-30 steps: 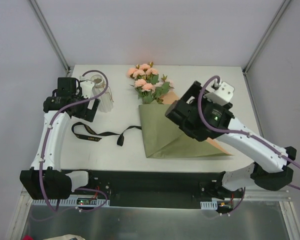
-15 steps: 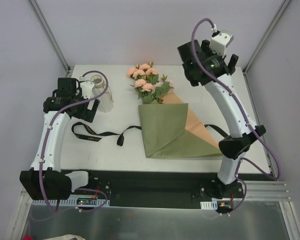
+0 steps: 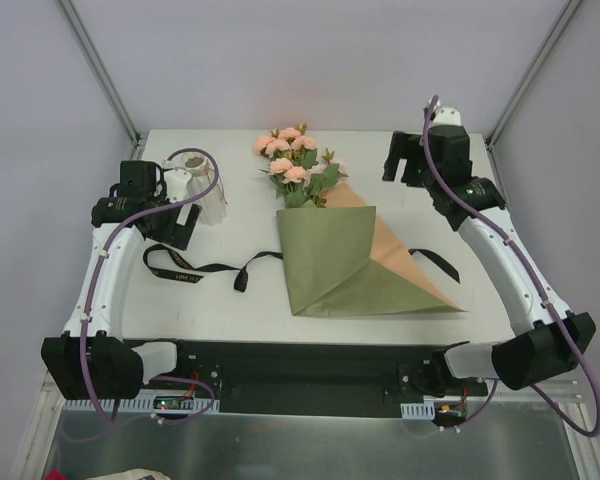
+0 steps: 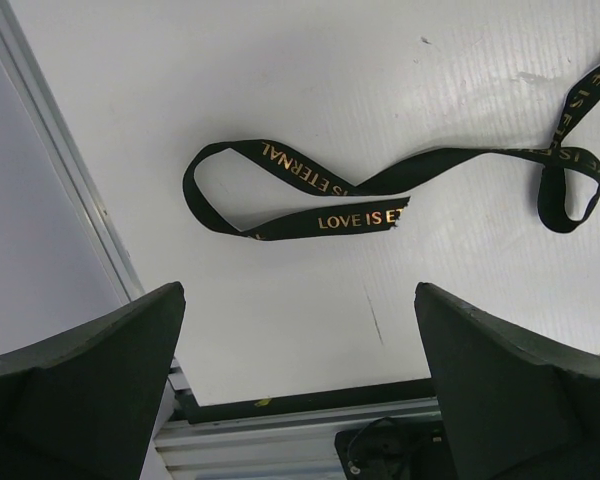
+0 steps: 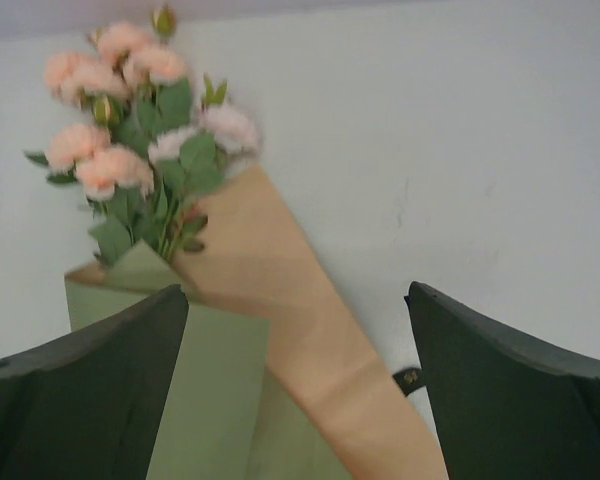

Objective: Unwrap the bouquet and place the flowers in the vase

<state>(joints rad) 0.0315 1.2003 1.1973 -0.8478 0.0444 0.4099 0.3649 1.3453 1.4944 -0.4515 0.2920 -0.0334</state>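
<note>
Left gripper (image 4: 298, 305): we see both dark fingers spread wide apart with nothing between them. It hangs over the left part of the table (image 3: 245, 205), just beside the vase.
Right gripper (image 3: 405, 165): its jaws are also wide apart and empty. It sits near the far right corner of the table, facing the bouquet and well apart from it.
Bouquet (image 3: 320, 230): we find it lying flat in the middle of the table, with the blooms pointing to the far edge.
Flowers (image 3: 290, 155): the peach-pink roses and green leaves stick out of the top of the wrapping, and their stems are hidden inside it.
Paper (image 3: 325, 265): the olive-green sheet is partly folded open, and its tan-orange inside shows along the right side.
Ribbon (image 4: 350, 219): it is black with the gold words "LOVE IS ETERNAL". It lies loose in loops on the table left of the paper, under the left gripper.
Vase (image 3: 208, 203): it stands at the far left, well apart from the flowers. We see no stems in it.
</note>
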